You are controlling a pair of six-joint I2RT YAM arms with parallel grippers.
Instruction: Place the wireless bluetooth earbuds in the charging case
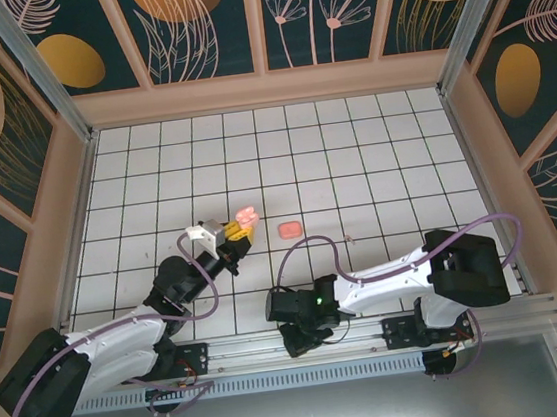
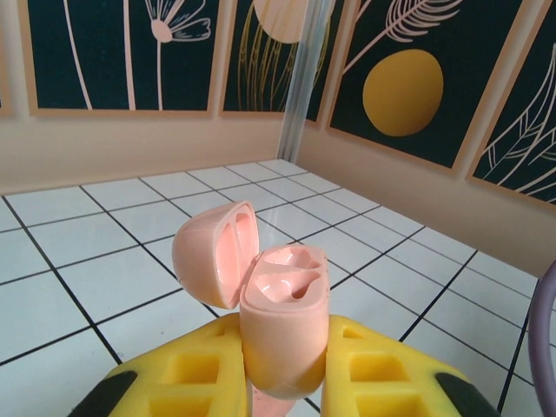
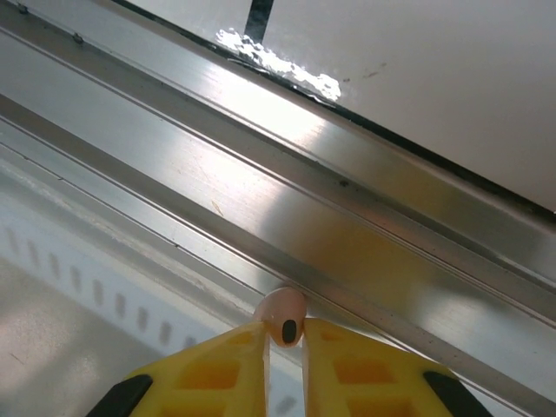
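**A:** Where does the charging case [image 1: 247,215] sit?

**B:** Between the fingers of the left gripper [image 1: 239,231], left of centre over the tiled table [image 1: 373,157]. In the left wrist view its lid [image 2: 213,252] stands open to the left of the body.

**A:** What lies beside it?

**B:** A flat pink block [image 1: 289,229] on the table. It is just right of the case, a little nearer, and apart from it.

**A:** And the right gripper [image 1: 302,345]?

**B:** Nearer still, over the rail [image 3: 365,200] along the table's near edge. An earbud [image 3: 285,317] is pinched between its fingers, touching both.
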